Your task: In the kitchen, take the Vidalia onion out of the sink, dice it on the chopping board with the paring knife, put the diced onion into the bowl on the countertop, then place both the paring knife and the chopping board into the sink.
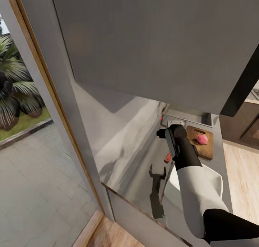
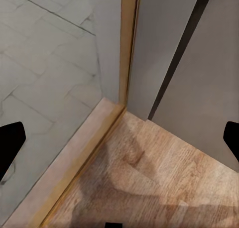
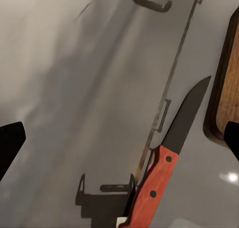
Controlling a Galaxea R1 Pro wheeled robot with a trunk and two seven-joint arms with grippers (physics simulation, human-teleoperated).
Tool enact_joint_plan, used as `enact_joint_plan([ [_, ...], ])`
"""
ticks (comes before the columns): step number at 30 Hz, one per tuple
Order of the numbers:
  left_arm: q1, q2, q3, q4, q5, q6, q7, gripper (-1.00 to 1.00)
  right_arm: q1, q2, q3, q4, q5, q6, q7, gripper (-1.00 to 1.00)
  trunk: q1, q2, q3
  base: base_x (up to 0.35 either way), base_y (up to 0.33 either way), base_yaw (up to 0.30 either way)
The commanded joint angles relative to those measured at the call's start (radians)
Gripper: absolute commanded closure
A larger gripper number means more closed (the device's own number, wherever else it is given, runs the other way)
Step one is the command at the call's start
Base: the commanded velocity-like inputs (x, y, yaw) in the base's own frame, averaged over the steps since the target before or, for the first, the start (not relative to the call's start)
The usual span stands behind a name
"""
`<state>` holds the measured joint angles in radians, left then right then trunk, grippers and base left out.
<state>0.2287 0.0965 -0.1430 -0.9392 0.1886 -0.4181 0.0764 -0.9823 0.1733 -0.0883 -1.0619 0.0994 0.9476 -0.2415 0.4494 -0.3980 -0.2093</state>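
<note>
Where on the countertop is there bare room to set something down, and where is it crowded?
Bare grey countertop runs between the wall and the paring knife, on the near side of the sink. It is crowded by the chopping board, which carries the onion, with the knife lying close beside the board's edge and the right gripper above.

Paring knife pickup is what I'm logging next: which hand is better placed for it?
Right. The right hand hangs open directly over the paring knife beside the chopping board; the left hand faces the wooden floor.
</note>
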Motion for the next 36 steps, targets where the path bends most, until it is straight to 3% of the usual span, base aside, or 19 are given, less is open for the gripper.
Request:
enact_joint_plan([
  [1,0.0,0.002,-0.006,-0.001,0.005,-0.002,0.008,-1.0,-0.001,0.001,-0.002,0.0,0.01,0.005,0.005,-1.0,0.001,-0.002,-0.002,0.0,0.0,0.0],
  [36,0.0,0.002,-0.006,0.002,0.005,-0.002,0.008,-1.0,-0.001,0.001,-0.004,0.003,0.009,0.006,0.005,-1.0,0.001,-0.002,-0.002,0.0,0.0,0.0],
])
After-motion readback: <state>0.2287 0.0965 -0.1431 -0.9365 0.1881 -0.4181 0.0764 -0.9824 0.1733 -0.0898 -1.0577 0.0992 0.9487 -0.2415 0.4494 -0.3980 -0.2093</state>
